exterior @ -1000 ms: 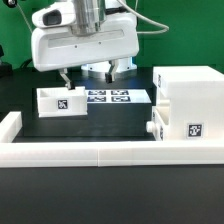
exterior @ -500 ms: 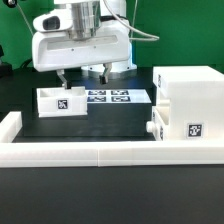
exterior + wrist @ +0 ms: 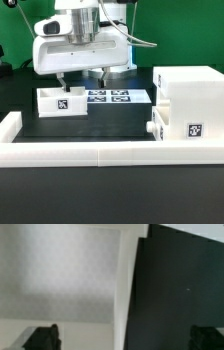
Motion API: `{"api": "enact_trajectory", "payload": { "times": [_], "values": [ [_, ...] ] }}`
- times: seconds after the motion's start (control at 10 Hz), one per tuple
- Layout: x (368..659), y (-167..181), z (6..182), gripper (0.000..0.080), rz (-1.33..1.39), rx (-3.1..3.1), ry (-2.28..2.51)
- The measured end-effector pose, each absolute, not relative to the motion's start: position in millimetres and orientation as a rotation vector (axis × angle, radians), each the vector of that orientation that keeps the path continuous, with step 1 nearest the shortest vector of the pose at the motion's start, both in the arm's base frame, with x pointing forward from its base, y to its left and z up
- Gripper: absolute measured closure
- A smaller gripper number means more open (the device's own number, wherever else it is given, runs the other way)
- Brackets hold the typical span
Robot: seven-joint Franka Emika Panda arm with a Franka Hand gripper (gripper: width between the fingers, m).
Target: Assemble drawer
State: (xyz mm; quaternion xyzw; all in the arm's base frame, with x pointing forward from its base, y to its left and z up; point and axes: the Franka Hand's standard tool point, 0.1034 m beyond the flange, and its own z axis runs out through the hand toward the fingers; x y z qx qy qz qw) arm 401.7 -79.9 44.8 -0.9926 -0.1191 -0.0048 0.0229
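Observation:
The tall white drawer housing stands at the exterior view's right. One knobbed tray sits partly in its lower slot. The second small tray lies loose at the exterior view's left, its tag facing the camera. My gripper hangs just above and behind this loose tray, open and empty, with one finger over the tray. In the wrist view the two dark fingertips stand wide apart with nothing between them, over a blurred white surface and the black table.
The marker board lies flat between the loose tray and the housing. A long low white rail runs along the front and turns up at the exterior view's left end.
The hand has turned and drawn back a little, and its far finger now sits closer to the near one in the exterior view. The trays and housing have not moved.

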Motion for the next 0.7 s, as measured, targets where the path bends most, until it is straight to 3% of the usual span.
{"api": "enact_trajectory", "payload": {
  "times": [0.7],
  "values": [
    [368.8, -80.1, 11.7, 0.015, -0.054, -3.099, -0.352]
  ]
}}
